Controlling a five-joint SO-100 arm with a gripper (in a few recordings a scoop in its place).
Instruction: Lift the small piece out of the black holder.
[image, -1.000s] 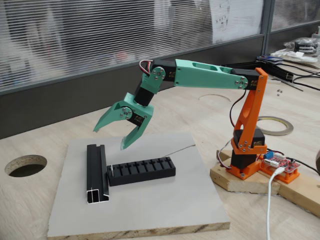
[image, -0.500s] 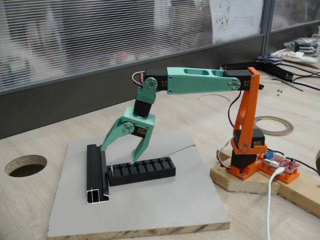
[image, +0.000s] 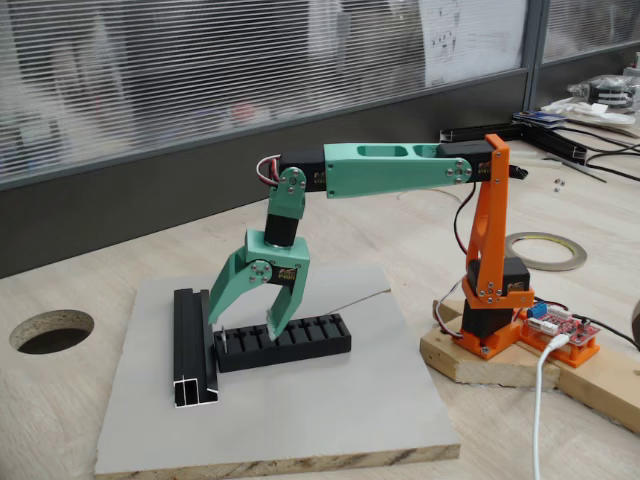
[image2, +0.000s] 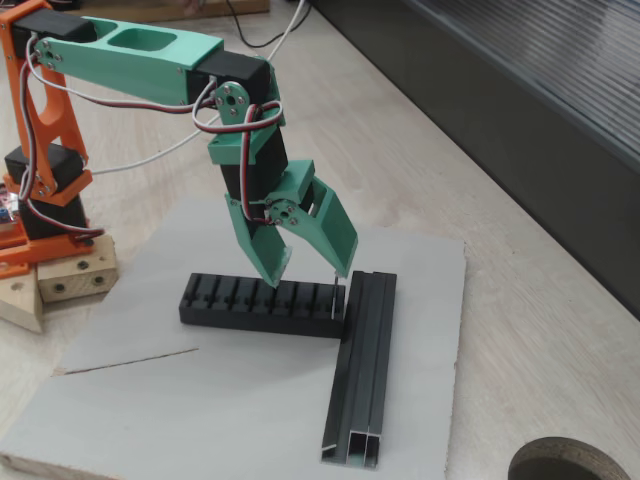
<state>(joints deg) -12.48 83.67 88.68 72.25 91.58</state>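
Gripper (image: 243, 328), green printed plastic with wedge-shaped fingers, is hanging nose-down over the holder's (image: 300, 340) end by the rail (image: 192, 345), jaws spread apart, nothing between them. Holder: low matte black block, row of narrow slots on top, lying on the smooth grey board (image: 300, 420). The piece (image2: 333, 292), a thin pale pin, is standing upright in the end slot next to the rail, just below one fingertip. Rail: black extruded channel, silvery cut end.

workshop: plywood bench (image: 80, 290), loose cables (image: 590, 150), tape roll (image: 545, 250).
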